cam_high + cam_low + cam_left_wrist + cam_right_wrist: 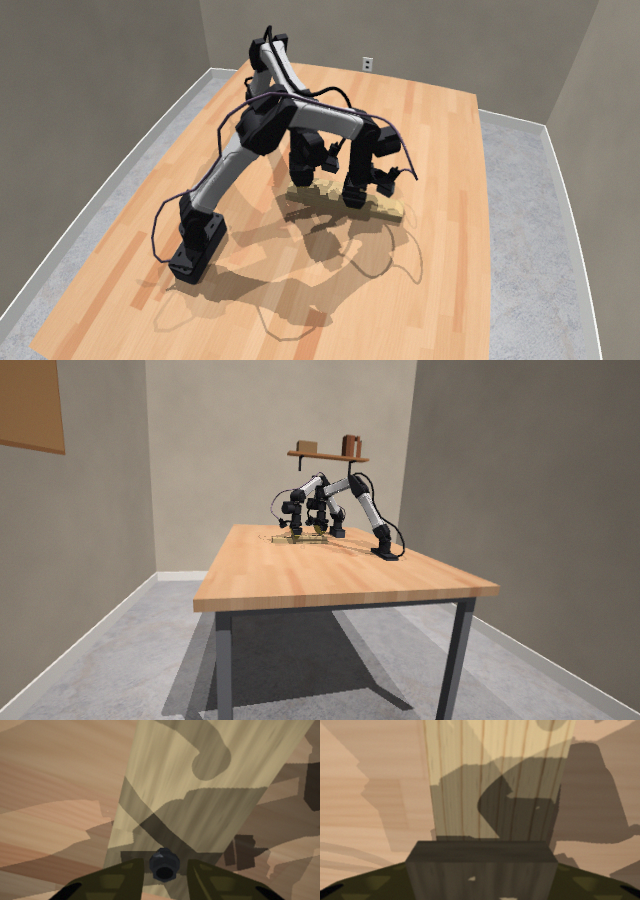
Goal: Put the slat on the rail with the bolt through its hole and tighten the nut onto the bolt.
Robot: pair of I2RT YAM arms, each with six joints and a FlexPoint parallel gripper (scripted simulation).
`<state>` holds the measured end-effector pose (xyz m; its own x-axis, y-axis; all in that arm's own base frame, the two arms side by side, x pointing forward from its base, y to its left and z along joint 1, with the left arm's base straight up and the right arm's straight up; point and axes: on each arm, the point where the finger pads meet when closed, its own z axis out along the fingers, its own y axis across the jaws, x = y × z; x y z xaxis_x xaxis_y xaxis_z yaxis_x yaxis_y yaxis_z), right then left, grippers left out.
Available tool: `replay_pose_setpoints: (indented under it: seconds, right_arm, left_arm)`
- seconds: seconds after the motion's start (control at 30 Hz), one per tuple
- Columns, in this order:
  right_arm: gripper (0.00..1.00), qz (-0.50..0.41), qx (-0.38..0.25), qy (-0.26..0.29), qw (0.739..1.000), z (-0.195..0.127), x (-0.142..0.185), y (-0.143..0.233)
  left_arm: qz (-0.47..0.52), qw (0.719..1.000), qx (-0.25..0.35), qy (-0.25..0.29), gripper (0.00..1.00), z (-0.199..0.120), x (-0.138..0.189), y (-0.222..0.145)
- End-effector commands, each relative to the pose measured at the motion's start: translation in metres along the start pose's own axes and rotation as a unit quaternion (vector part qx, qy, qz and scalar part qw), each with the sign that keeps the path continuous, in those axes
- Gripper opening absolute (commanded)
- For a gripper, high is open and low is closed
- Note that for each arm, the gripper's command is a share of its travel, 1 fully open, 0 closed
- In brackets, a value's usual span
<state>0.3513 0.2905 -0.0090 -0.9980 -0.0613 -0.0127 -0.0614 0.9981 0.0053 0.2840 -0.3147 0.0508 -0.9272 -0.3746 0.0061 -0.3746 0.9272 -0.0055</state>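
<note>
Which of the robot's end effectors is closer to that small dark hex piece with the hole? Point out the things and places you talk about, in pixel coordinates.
Left. The left end effector (302, 188) (320, 531) (165, 865) has its fingers on either side of the dark hex piece (164, 858); the right one (354, 206) (296, 535) (482, 869) is away from it, around a wooden block (481, 850).

A butcher-block wooden table (425, 280) (340, 575) (40, 768) (360, 820), its planks in orange and tan, carries a long, pale-yellow wooden board (380, 206) (277, 539) (197, 772) (501, 768) lying flat beneath the left gripper (301, 184) (320, 532) (166, 869) and the right gripper (354, 204) (296, 535) (481, 866). One end sits near the left claw; the other reaches past the right claw. Shadows fall around both. Two black arm bases (220, 220) (395, 558) stand on the tabletop, well apart from the claws, on steel-gray legs (224, 665).
</note>
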Motion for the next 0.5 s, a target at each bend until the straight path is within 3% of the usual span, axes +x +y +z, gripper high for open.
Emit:
replay_pose_setpoints:
  seconds: [0.0, 0.2, 0.47]
  right_arm:
    - [0.67, 0.001, -0.004, -0.005, 1.000, -0.0044, -0.0021, 0.0012]
    - [0.67, 0.001, -0.004, -0.005, 1.000, -0.0044, -0.0021, 0.0012]
    - [0.67, 0.001, -0.004, -0.005, 1.000, -0.0044, -0.0021, 0.0012]
  left_arm:
    - [-0.002, 1.000, 0.004, -0.004, 0.24, 0.0000, -0.0016, -0.0016]
    - [0.000, 1.000, 0.007, -0.003, 0.14, -0.0049, -0.0010, -0.0021]
    - [0.000, 1.000, 0.007, -0.003, 0.14, -0.0049, -0.0010, -0.0021]
